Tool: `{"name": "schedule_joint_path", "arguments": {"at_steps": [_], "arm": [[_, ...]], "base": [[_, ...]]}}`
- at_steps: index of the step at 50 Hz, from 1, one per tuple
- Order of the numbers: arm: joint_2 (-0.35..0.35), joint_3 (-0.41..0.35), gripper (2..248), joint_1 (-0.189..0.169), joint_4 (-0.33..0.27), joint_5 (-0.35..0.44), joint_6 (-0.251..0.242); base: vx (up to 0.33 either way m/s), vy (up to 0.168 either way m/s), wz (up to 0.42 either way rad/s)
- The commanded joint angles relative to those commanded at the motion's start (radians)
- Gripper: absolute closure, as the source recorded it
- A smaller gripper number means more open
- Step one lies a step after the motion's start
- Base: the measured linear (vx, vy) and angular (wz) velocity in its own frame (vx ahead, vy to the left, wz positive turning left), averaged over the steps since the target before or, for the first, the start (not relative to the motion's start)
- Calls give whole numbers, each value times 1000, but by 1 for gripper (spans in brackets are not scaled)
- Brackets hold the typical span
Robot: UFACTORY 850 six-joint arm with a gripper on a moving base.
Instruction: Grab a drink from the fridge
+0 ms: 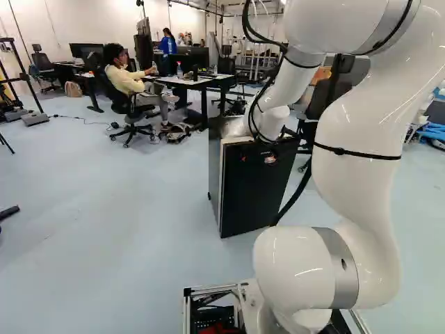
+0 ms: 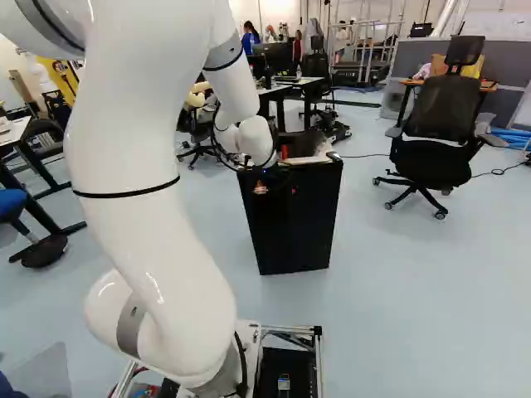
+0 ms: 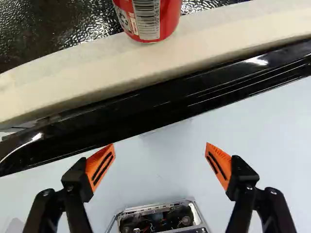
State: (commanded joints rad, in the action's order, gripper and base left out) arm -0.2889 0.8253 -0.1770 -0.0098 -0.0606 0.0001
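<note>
The red can (image 3: 150, 22) is not held: between the fingers of the gripper (image 3: 160, 145) only a gap is seen, and its orange pads are spread wide. By the right base view, the gripper is placed close before the upper front of the fridge (image 2: 294, 220); whether the door is touched cannot be told. Past the fingers, in the wrist view, the door's glossy black top edge (image 3: 194, 97) is crossed first, then the pale rim (image 3: 97, 80), where the can is stood upright, partly over the dark textured top (image 3: 58, 29).

If this can is the drink meant, a forward reach is called for, with the fingers brought to either side of it. Should that reach be made too low, the door's edge would be struck by a finger. Should it be made off centre, the can could be pushed across the top or toppled, its footing being so near the front. If the pads were closed here, nothing would be caught.

If a drink inside is wanted instead, the door must be pulled; by a hard jerk the fridge might be rocked and the can shaken down to the floor (image 2: 398, 315).
</note>
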Motion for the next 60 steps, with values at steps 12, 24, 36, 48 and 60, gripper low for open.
{"name": "schedule_joint_path", "arguments": {"at_steps": [12, 24, 36, 48, 60], "arm": [[-10, 12, 3, 6, 0, 0, 0], [-16, 20, 3, 10, 0, 0, 0], [-16, 20, 3, 10, 0, 0, 0], [15, -19, 3, 7, 0, 0, 0], [64, -78, 3, 4, 0, 15, 0]], "base": [[0, 0, 0], [0, 0, 0], [0, 0, 0], [0, 0, 0], [0, 0, 0]]}}
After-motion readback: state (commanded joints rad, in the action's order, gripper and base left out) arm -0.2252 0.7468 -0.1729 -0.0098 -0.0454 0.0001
